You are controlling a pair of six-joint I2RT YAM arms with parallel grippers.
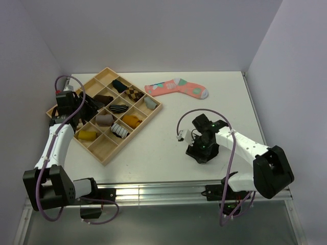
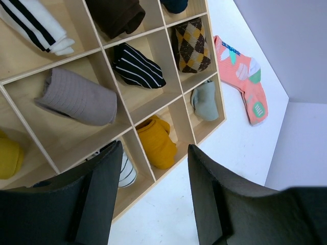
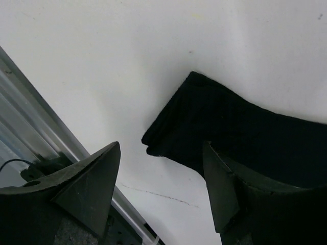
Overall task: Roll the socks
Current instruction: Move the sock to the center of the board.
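Observation:
A plain black sock (image 3: 245, 127) lies flat on the white table, under my right gripper (image 3: 161, 153). That gripper is open; the sock's end reaches between its fingers, and the right finger (image 3: 219, 184) stands over the cloth. In the top view the right gripper (image 1: 201, 148) sits low at the table's centre right. A mustard-yellow sock (image 2: 156, 143) lies bunched in an edge compartment of the wooden tray (image 2: 130, 109); the same sock (image 1: 132, 121) shows from above. My left gripper (image 2: 154, 168) hangs open above the tray's left part, holding nothing.
The wooden tray (image 1: 104, 153) at the left holds several bundles: striped (image 2: 138, 66), argyle (image 2: 191, 46), grey (image 2: 76, 97), brown (image 2: 115, 15) and another yellow one (image 1: 87, 135). A pink patterned sock (image 1: 176, 88) lies at the back. A metal rail (image 1: 163, 191) edges the table's front.

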